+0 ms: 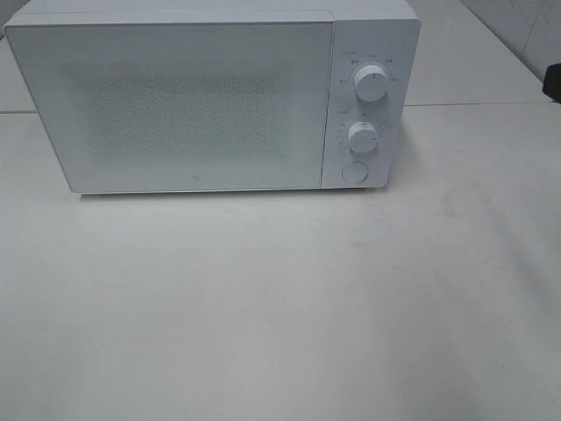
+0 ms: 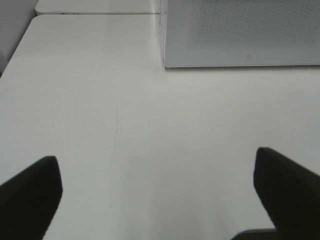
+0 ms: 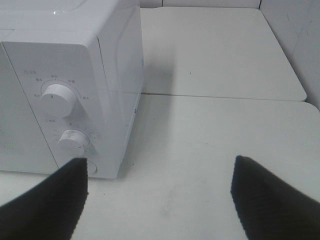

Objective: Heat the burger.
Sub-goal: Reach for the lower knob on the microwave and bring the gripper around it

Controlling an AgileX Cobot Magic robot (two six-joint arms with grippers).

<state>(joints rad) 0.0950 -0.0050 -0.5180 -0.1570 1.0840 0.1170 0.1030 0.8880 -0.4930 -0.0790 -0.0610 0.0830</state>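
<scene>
Closest in, the left fingers [image 2: 30,192] are spread wide over the bare white tabletop [image 1: 280,307], with nothing between them. Same story on the other side: the right fingers [image 3: 47,202] stand well apart, gripping nothing, just pale surface below. Neither pair touches anything.

Moving out, the tabletop runs clear up to the white microwave [image 1: 368,26], which sits square at the back. Its door [image 1: 175,105] is shut, a frosted panel with a fine dotted mesh that hides the inside. On the control strip to the right of the door, the upper knob [image 1: 372,84] sits above the lower knob [image 1: 361,138], and a round button [image 1: 355,172] sits at the bottom. The right wrist view catches those same controls from the side, just beyond one finger.

And the burger? It shows in no view, and whether it is behind that door cannot be told.

Beyond the microwave, a seam, then a second tabletop [image 3: 215,50].
</scene>
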